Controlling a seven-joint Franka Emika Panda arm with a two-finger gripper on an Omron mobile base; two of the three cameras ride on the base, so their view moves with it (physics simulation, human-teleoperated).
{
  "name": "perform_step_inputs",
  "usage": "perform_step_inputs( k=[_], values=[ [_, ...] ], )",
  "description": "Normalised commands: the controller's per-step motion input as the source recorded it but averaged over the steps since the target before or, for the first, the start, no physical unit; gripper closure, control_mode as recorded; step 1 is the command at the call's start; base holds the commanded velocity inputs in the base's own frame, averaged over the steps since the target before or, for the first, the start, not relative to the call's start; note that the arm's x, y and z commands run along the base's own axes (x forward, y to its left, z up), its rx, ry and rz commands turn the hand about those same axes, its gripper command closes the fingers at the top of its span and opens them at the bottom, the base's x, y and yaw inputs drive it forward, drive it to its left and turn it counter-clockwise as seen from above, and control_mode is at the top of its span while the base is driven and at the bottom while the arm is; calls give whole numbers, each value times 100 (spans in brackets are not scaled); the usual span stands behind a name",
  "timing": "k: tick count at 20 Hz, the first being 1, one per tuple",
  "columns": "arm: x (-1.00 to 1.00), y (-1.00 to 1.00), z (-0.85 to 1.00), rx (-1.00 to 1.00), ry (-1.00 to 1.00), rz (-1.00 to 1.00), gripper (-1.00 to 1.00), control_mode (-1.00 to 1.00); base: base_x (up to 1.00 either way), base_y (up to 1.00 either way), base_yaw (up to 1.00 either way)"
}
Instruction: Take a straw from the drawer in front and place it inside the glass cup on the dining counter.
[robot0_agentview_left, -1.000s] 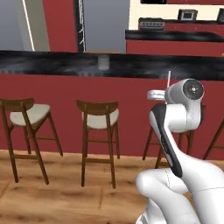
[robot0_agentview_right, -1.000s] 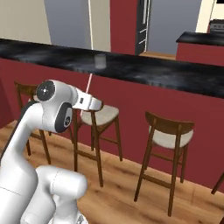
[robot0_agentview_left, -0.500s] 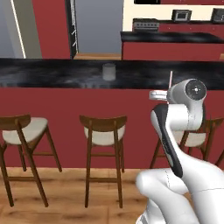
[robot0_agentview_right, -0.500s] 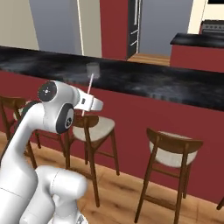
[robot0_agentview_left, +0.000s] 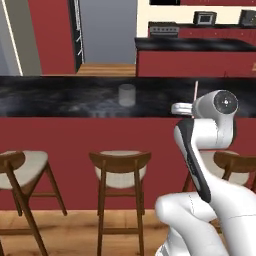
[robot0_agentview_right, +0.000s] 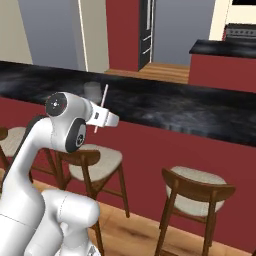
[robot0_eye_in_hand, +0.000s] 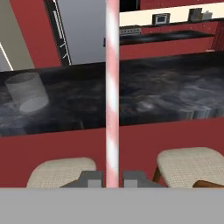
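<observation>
Jaws (robot0_eye_in_hand: 112, 178) clamped on the straw (robot0_eye_in_hand: 112, 94), which stands upright betw. the two tips; hand view shows its pink-white stripes, top cut off by the frame edge. In base views the straw (robot0_agentview_right: 101, 108) is just a thin line over the wrist, jaws mostly hidden behind the arm. Stools (robot0_agentview_left: 120, 167) below. Beyond, the glass cup (robot0_agentview_left: 126, 95) stands on the dining bench (robot0_agentview_left: 60, 97), left of the straw, well apart; faint, hard to make out in right base view.

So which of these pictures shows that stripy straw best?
The hand view: the straw stands upright, close up, pink and white stripes clear, between the gripper fingertips. In the left base view it is a thin sliver; in the right base view, a slim tilted stick.
</observation>
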Motion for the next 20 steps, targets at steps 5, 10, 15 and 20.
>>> perform_step_inputs(
  k=[5, 10, 15, 20],
  values=[
    [0, 0, 0, 0, 0, 0, 100, 100, 61, 65, -10],
    [0, 0, 0, 0, 0, 0, 100, 100, 65, 62, -10],
    [0, 0, 0, 0, 0, 0, 100, 100, 46, 16, -7],
    [0, 0, 10, 0, -1, 0, 100, -100, 3, 3, -5]
  ],
)
